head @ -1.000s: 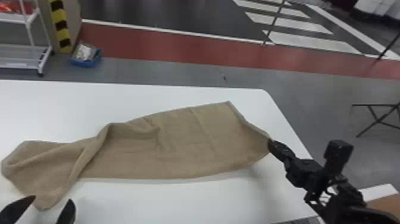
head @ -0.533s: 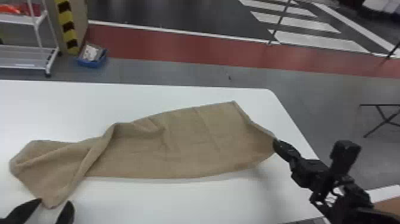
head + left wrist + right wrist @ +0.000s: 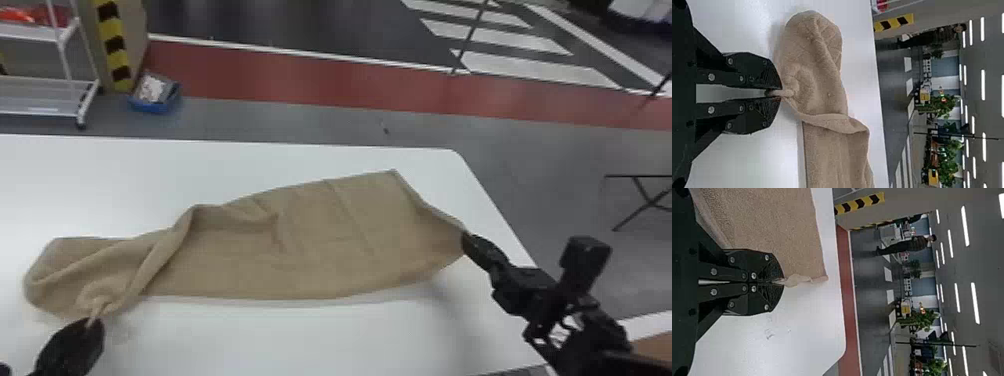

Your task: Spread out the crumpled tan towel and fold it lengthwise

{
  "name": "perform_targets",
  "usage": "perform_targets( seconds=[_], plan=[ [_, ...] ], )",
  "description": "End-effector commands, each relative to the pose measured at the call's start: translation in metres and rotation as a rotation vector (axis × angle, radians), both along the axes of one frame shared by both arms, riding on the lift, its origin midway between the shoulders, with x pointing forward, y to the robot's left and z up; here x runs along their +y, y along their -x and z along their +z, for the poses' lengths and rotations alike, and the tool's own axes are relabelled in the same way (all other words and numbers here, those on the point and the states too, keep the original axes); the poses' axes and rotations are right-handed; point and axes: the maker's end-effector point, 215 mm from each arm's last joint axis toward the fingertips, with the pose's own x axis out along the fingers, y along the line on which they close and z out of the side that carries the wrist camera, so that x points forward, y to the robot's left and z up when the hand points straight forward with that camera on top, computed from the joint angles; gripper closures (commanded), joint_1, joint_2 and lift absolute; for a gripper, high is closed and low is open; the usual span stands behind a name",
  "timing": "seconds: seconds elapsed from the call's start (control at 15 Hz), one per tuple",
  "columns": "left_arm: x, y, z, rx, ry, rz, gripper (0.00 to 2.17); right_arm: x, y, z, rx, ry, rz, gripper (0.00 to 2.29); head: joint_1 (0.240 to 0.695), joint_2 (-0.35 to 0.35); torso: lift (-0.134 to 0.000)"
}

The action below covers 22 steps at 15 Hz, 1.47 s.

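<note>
"Item one?"

"Tan towel (image 3: 320, 250), lying across the white table (image 3: 300, 340); bunched towards nine o'clock in the head view, flatter towards three."

"Claws?"

"Left gripper (image 3: 91, 324), eight o'clock: clenched, pinching a towel fold. Right gripper (image 3: 465, 239), four o'clock: pressed together, grasping the towel's edge."

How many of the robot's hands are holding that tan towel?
2. The left hand pinches the near edge of the towel, at its rumpled left end; the right hand pinches the opposite end, towards the right side of the table.
</note>
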Motion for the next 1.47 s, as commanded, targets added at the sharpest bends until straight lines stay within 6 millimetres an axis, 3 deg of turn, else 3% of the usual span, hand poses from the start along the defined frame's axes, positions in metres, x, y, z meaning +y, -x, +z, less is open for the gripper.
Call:
perform_targets(
  seconds=[0.0, 0.2, 0.33, 0.53, 0.67, 0.8, 0.87, 1.0, 1.07, 1.2, 1.4],
  plan=[
    [0.0, -0.005, 0.042, -0.087, 0.023, 0.015, 1.48, -0.002, 0.002, 0.0, -0.001, -0.001, -0.005, 1.42, 0.695, -0.278, -0.124],
    [0.008, -0.028, 0.105, -0.23, 0.04, 0.046, 1.48, -0.012, 0.008, 0.004, -0.024, -0.01, -0.026, 1.42, 0.695, -0.275, -0.124],
    [0.005, -0.065, 0.155, -0.35, 0.071, 0.078, 1.48, -0.016, 0.012, 0.001, -0.018, -0.01, -0.032, 1.42, 0.695, -0.274, -0.124],
    [-0.013, -0.121, 0.208, -0.467, 0.138, 0.113, 1.48, -0.029, 0.023, 0.003, -0.013, 0.0, -0.052, 1.42, 0.695, -0.273, -0.124],
    [-0.024, -0.167, 0.202, -0.473, 0.132, 0.154, 1.48, -0.04, 0.029, 0.006, -0.012, 0.01, -0.071, 1.42, 0.695, -0.283, -0.124],
    [-0.056, -0.205, 0.166, -0.427, 0.066, 0.139, 1.48, -0.048, 0.033, 0.01, -0.011, 0.013, -0.084, 1.42, 0.695, -0.293, -0.124],
    [-0.069, -0.212, 0.148, -0.397, 0.052, 0.121, 1.28, -0.048, 0.035, 0.01, -0.008, 0.014, -0.084, 1.42, 0.695, -0.302, -0.124],
    [-0.084, -0.216, 0.123, -0.356, 0.027, 0.081, 0.2, -0.047, 0.036, 0.011, -0.009, 0.016, -0.082, 1.42, 0.695, -0.326, -0.124],
    [-0.082, -0.213, 0.115, -0.345, 0.01, 0.078, 0.0, -0.048, 0.036, 0.011, -0.01, 0.017, -0.083, 1.42, 0.695, -0.349, -0.124],
    [-0.059, -0.204, 0.102, -0.323, 0.005, 0.111, 0.01, -0.045, 0.032, 0.011, -0.012, 0.012, -0.078, 1.42, 0.695, -0.35, -0.124],
    [-0.008, -0.182, 0.094, -0.309, -0.005, 0.169, 0.02, -0.036, 0.025, 0.01, -0.016, 0.005, -0.064, 1.42, 0.695, -0.336, -0.124]
  ],
)
